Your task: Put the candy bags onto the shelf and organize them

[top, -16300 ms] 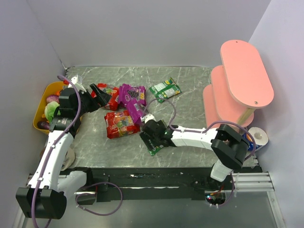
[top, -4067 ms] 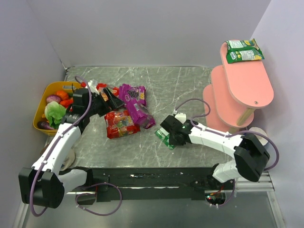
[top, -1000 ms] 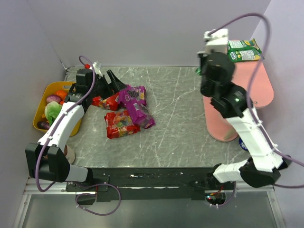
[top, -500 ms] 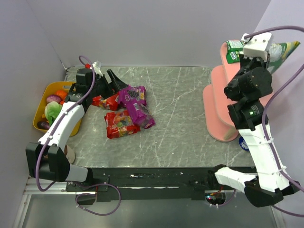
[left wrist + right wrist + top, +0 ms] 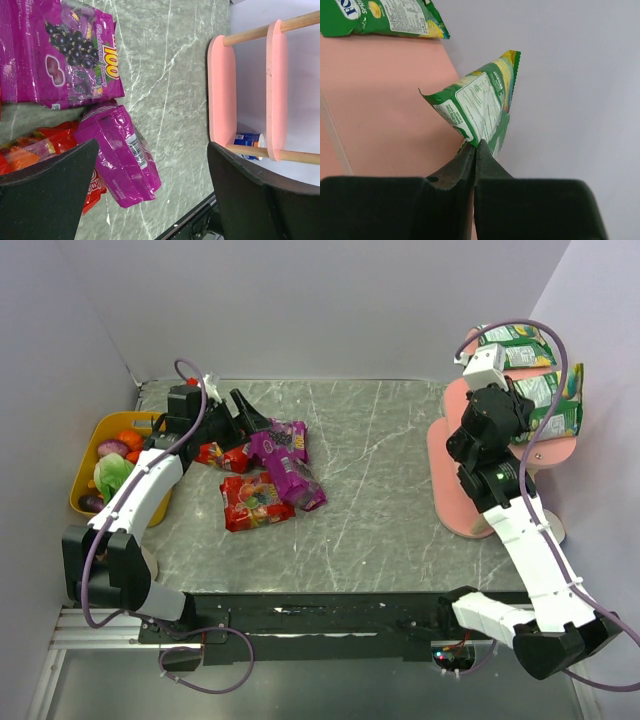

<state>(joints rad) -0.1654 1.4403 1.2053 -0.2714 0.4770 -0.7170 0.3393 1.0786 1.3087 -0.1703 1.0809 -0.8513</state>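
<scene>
My right gripper (image 5: 524, 408) (image 5: 474, 146) is shut on a corner of a green candy bag (image 5: 553, 400) (image 5: 481, 107), which hangs at the right edge of the shelf's pink top board (image 5: 553, 446) (image 5: 380, 100). A second green bag (image 5: 514, 345) (image 5: 380, 17) lies flat at that board's far end. On the table lie two purple bags (image 5: 281, 438) (image 5: 293, 482) and two red bags (image 5: 254, 503) (image 5: 224, 454). My left gripper (image 5: 243, 416) (image 5: 151, 149) hovers open over them, holding nothing. The left wrist view shows both purple bags (image 5: 65, 55) (image 5: 120, 160) and one red bag (image 5: 30, 150).
A yellow bowl (image 5: 84, 502) of toy vegetables sits at the table's left edge. The shelf's lower boards (image 5: 452, 472) (image 5: 222, 95) stand at the right, with a small blue-labelled item (image 5: 247, 139) on the floor beside them. Walls close in on three sides.
My right gripper has swung the green bag from the table up to the top board's right edge. The left arm has also shifted.
</scene>
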